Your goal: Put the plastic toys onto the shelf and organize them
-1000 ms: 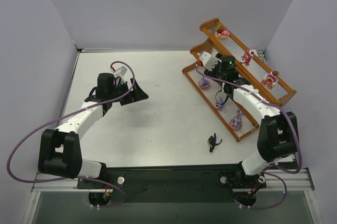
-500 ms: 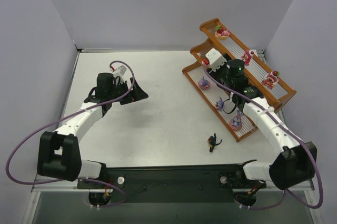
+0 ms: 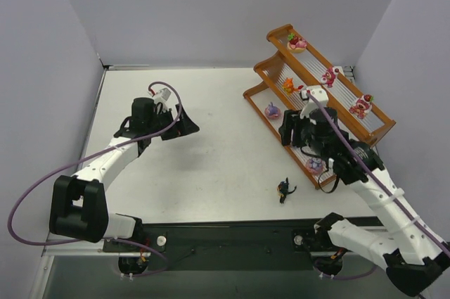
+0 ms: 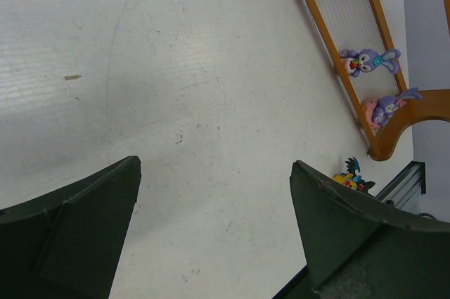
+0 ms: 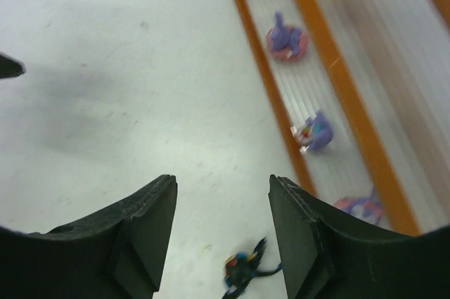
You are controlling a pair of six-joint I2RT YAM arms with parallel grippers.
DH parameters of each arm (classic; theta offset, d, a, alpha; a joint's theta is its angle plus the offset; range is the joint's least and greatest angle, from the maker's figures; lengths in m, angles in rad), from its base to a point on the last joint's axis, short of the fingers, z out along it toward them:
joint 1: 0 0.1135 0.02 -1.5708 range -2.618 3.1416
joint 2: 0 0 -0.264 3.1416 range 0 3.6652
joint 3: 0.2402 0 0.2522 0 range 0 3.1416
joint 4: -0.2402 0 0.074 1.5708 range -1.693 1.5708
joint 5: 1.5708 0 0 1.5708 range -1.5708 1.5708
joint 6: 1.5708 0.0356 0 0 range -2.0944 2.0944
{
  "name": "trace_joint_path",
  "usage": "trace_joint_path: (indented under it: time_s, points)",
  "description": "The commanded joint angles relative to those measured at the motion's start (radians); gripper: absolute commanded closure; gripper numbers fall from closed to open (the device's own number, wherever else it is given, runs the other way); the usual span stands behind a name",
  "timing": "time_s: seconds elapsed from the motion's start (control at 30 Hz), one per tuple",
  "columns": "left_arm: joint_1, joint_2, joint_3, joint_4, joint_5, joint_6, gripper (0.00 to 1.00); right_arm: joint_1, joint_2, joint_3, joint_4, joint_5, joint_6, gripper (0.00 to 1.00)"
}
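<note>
The shelf [image 3: 261, 65] stands at the far right of the worktop [image 3: 225, 151], set at an angle. Its top tier carries three pink-red toys [image 3: 330, 75] spaced along it. An orange toy [image 3: 288, 86] sits near the left end of the middle tier. On the bottom tier the right wrist view shows three purple toys [image 5: 285, 39] in a row. The black winged toy [image 3: 284, 189] lies on the worktop, near the shelf's front rim but apart from it.

The right claw [image 3: 290, 132] hangs by the bottom tier's front rim. Its fingers are spread with nothing between them, and the black winged toy shows low in its wrist view. The left claw [image 3: 184, 126] is well apart on the left half of the worktop, also spread and empty.
</note>
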Motion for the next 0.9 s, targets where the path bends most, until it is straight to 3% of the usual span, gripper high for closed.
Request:
trace_joint_path:
  time_s: [0.0, 0.2, 0.5, 0.6, 0.73, 0.87]
  points:
    - [-0.016, -0.016, 0.003, 0.036, -0.008, -0.004, 0.03, 0.223, -0.103, -0.102, -0.254, 0.27, 0.485, 0.45]
    - [-0.031, -0.008, -0.002, 0.04, -0.01, -0.009, 0.03, 0.573, -0.029, -0.19, -0.468, 0.539, 0.953, 0.45]
    - [-0.04, 0.007, 0.001, 0.037, -0.005, -0.012, 0.03, 0.781, 0.22, -0.147, -0.87, 0.625, 1.607, 0.41]
    - [-0.04, 0.006, 0.0, 0.033, -0.011, -0.009, 0.03, 0.831, 0.249, -0.197, -0.884, 0.592, 1.705, 0.42]
    - [-0.042, 0.004, 0.0, 0.03, -0.016, -0.006, 0.03, 0.85, 0.243, -0.292, -0.688, 0.585, 1.676, 0.44]
    - [-0.045, 0.007, 0.0, 0.03, -0.017, -0.006, 0.03, 0.85, 0.26, -0.361, -0.614, 0.611, 1.663, 0.49]
